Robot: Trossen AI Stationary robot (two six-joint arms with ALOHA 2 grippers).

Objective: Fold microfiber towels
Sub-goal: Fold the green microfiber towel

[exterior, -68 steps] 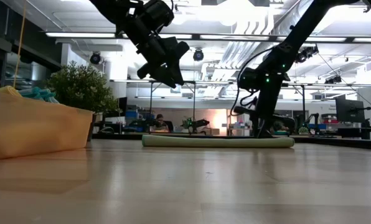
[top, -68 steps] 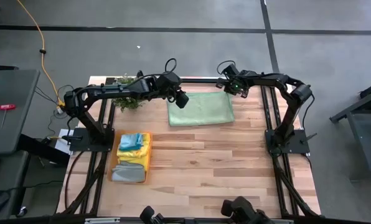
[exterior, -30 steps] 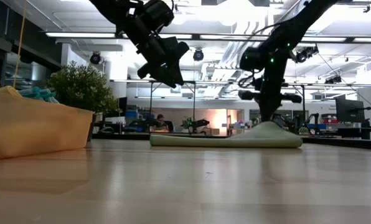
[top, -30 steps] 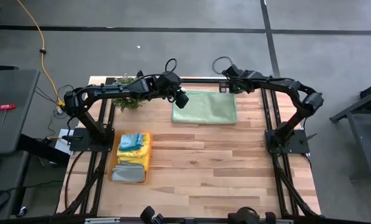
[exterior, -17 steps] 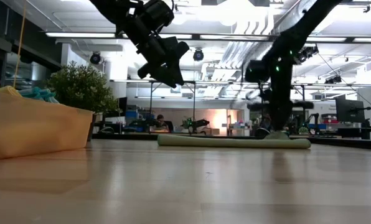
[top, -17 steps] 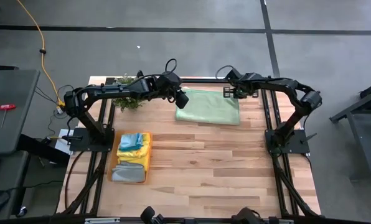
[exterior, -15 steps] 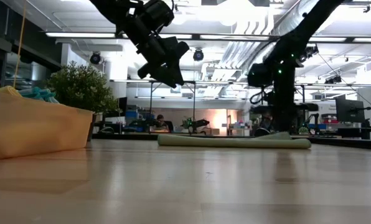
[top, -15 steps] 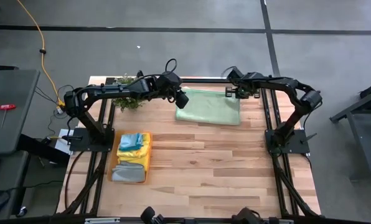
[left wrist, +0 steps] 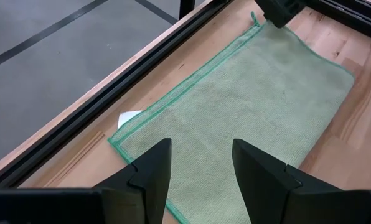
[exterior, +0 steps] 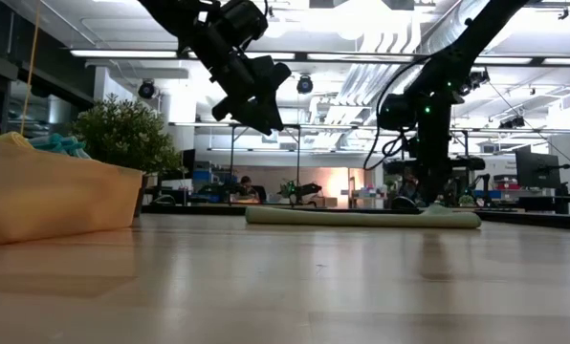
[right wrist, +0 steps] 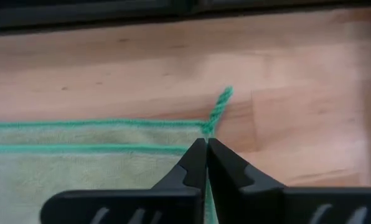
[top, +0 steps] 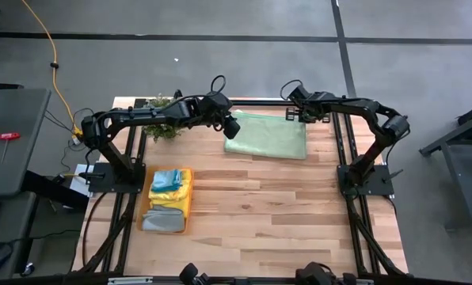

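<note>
Light, plank-patterned wooden tabletop [top: 252,206] inside a black metal frame, standing on a grey floor crossed by dark lines. A pale green microfiber towel with a darker green stitched edge [top: 266,135] lies flat, folded to a rectangle, at the far side of the tabletop between the two arms. At the left side a flat translucent orange rectangular tray [top: 187,199] carries a stack of folded microfiber towels in light blue, yellow and grey [top: 167,198]; a small bushy green plant [top: 161,127] stands at the far left corner. The left gripper [top: 232,127] hangs above the towel's near-left area with its fingers spread and nothing between them. The right gripper [top: 301,115] is at the towel's far right corner, fingers pressed together. The low view alone shows the room: a long hall with ceiling strip lights, workbenches and a seated person far behind; in it the pale green towel [exterior: 361,218] appears as a thin flat strip and the tray as a tall orange wall [exterior: 46,196]. Only the right wrist view shows the closed fingertips [right wrist: 205,158] pinching the towel's corner just below its small green hanging loop [right wrist: 220,104]. The left wrist view shows the towel's doubled edge and a small white scrap [left wrist: 129,117] on the wood beside it.
</note>
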